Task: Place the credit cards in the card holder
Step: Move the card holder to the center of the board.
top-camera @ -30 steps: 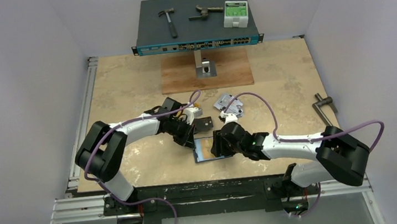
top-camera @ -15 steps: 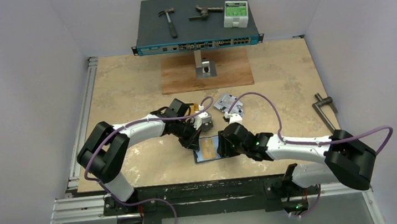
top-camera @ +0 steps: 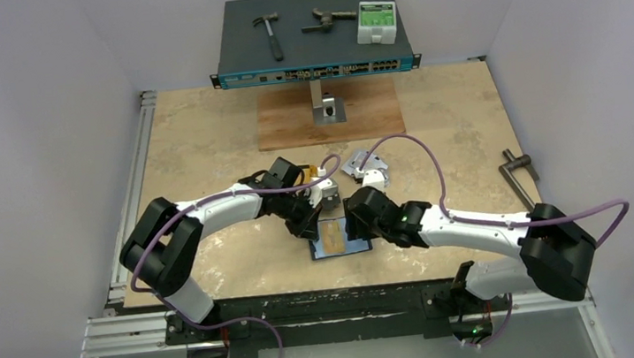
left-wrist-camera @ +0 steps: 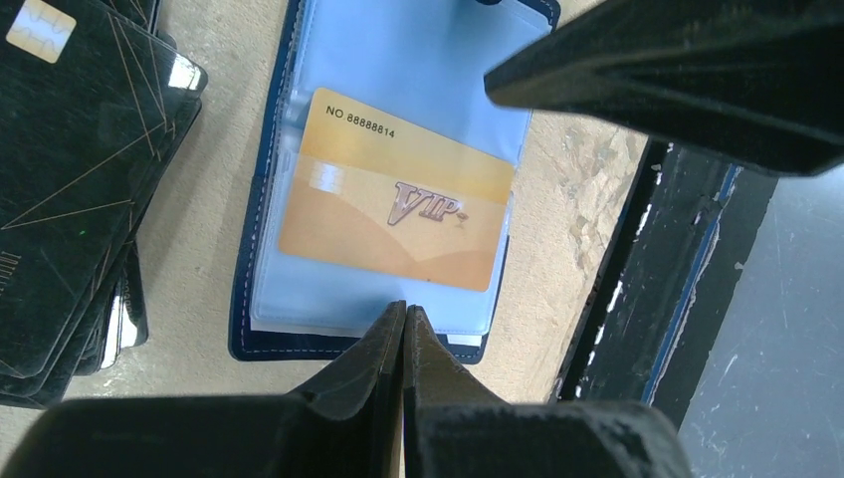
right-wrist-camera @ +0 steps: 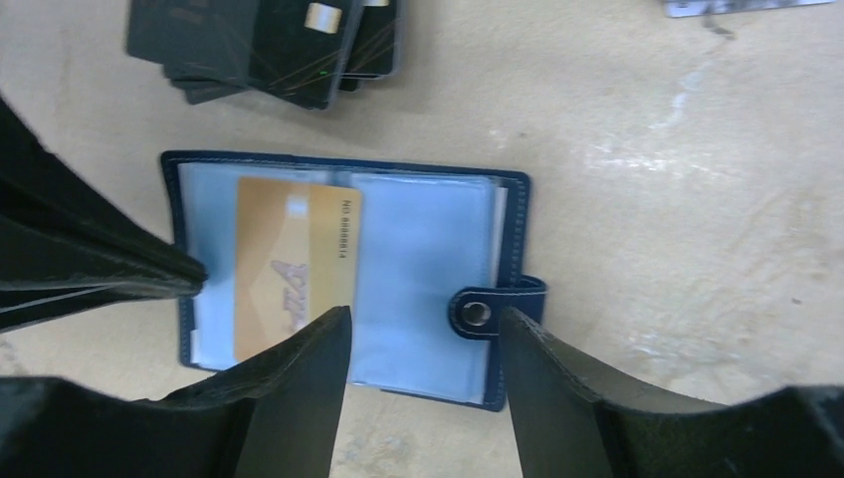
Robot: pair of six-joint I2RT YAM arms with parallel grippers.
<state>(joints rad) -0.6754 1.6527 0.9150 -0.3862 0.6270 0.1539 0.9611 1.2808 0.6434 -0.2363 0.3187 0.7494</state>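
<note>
Overhead, the table carries a dark rack unit at its far edge, with a hammer, a metal fitting and a green-and-white box on top of it, and a wooden board just in front. Both arms reach inward from the near edge and meet over the holder, which lies open and flat on the table close to that edge. The left gripper has its jaws pressed together with nothing seen between them; in its wrist view the joined tips sit at one edge of the holder, at the rim of the clear sleeve. The right gripper hangs above the other half with its jaws spread and nothing held; in its wrist view they straddle the bare sleeve page of the holder. A stack of black cards lies fanned on the table just beside the holder, not touching it. Silver cards lie a little farther off, behind the right gripper. One gold card, marked VIP, rests square on the sleeve page nearer the left gripper; whether it is under the clear film or on it cannot be told. The snap tab juts from the opposite edge.
</note>
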